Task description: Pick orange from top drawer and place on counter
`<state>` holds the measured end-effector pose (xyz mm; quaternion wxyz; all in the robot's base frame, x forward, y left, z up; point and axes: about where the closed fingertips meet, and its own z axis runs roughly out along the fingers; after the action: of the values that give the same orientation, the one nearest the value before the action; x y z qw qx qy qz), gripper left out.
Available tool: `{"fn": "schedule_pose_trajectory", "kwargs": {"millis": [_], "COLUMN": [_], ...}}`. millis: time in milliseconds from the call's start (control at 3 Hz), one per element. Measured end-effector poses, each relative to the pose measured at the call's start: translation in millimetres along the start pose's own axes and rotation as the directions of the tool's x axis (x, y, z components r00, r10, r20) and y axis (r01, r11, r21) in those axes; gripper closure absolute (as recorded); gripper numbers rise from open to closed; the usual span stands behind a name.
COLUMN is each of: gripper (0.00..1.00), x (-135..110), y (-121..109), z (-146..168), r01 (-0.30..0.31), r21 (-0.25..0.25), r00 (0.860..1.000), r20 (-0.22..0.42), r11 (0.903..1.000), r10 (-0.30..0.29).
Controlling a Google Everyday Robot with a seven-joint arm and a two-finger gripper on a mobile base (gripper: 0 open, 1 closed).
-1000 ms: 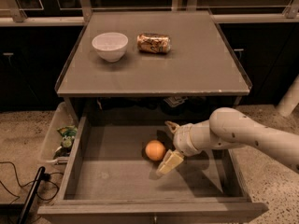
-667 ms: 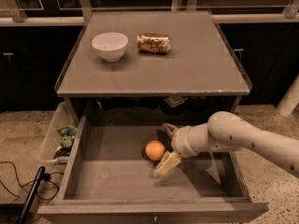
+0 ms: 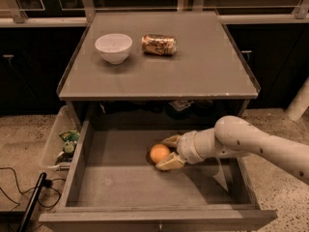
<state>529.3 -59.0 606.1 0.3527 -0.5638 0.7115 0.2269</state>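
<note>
The orange (image 3: 159,153) lies on the flat grey bottom of the open top drawer (image 3: 120,182), near its middle. My gripper (image 3: 169,152) reaches in from the right on a white arm, with one pale finger behind the orange and one in front of it. The jaws are closing around the fruit's right side, and the orange rests on the drawer floor. The grey counter (image 3: 193,66) lies above and behind the drawer.
A white bowl (image 3: 113,47) and a gold-brown drink can (image 3: 159,44) on its side sit at the counter's back. A clear plastic bin (image 3: 62,141) with small items stands left of the drawer. A black cable and tool (image 3: 30,204) lie on the floor at the lower left.
My gripper has slid left toward the orange, so its fingers now straddle the fruit. The orange has stayed in place.
</note>
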Motion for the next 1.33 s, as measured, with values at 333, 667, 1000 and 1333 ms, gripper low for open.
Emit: {"fn": "schedule_pose_trajectory", "kwargs": {"millis": [333, 667, 1000, 1333], "gripper": [0.65, 0.88, 1.0, 1.0], "x": [0.0, -0.3, -16.6, -52.6], "y": [0.0, 0.5, 12.3, 24.9], "z": [0.0, -0.1, -19.8, -54.4], "r01": [0.0, 0.0, 0.012, 0.036], "r21": [0.0, -0.001, 0.002, -0.002], "r00": [1.0, 1.0, 1.0, 0.999], "r20": [0.0, 0.0, -0.006, 0.027], "r11": [1.0, 1.0, 0.9999, 0.9994], "r10": [0.0, 0.0, -0.012, -0.036]}}
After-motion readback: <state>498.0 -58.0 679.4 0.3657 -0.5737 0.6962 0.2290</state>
